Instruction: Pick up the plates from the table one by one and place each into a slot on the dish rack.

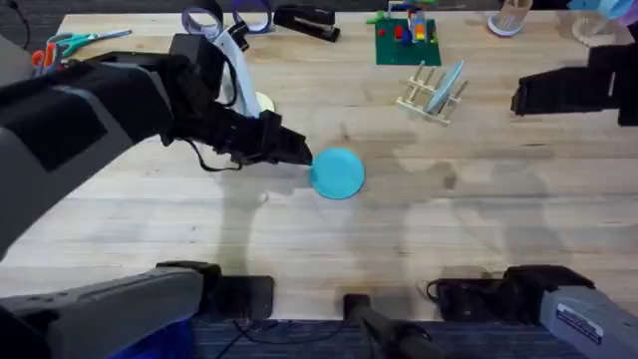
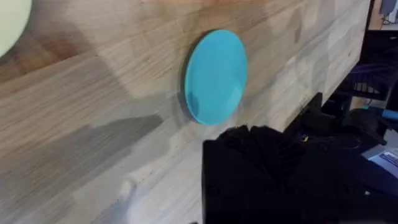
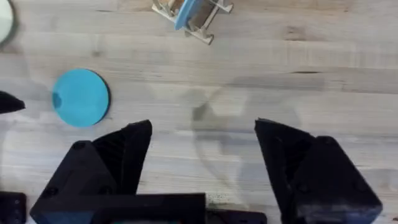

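- Done: a light blue plate (image 1: 451, 82) stands in the dish rack (image 1: 432, 95).
- Left: the turquoise plate (image 1: 337, 173) lies flat on the desk (image 1: 419, 219); a pale yellow plate (image 1: 264, 103) lies behind the left arm.
- The left end effector (image 1: 299, 154) is at the turquoise plate's edge; its grip I cannot tell.
- The right end effector (image 3: 202, 158) hangs open, empty.

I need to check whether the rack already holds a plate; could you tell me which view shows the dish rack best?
The overhead view: the whole dish rack stands on the table with a light blue plate leaning in its slots. The right wrist view cuts the rack off at the picture's edge. The left wrist view faces the turquoise plate instead.
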Controlling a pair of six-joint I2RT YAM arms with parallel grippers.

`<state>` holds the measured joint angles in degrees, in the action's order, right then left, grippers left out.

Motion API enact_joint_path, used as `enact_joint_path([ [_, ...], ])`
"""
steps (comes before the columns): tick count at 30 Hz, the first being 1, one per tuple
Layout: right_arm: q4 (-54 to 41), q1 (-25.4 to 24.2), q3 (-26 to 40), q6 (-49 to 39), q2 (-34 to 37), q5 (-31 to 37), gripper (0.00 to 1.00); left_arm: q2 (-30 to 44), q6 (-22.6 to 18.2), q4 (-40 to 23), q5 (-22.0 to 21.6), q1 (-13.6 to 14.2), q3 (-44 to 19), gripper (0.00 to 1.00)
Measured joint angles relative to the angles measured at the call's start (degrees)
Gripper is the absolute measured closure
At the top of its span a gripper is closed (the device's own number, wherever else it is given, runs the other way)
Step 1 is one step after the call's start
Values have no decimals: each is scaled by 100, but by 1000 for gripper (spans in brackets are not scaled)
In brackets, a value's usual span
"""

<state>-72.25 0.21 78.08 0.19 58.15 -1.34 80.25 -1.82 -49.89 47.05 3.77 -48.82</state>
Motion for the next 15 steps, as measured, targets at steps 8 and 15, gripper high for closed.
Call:
enact_joint_path([
  [8,0,0,4,0,118,0,7,331,98,182,35,0,2,960],
  [15,0,0,4,0,138,0,7,677,100,450,167,0,2,960],
])
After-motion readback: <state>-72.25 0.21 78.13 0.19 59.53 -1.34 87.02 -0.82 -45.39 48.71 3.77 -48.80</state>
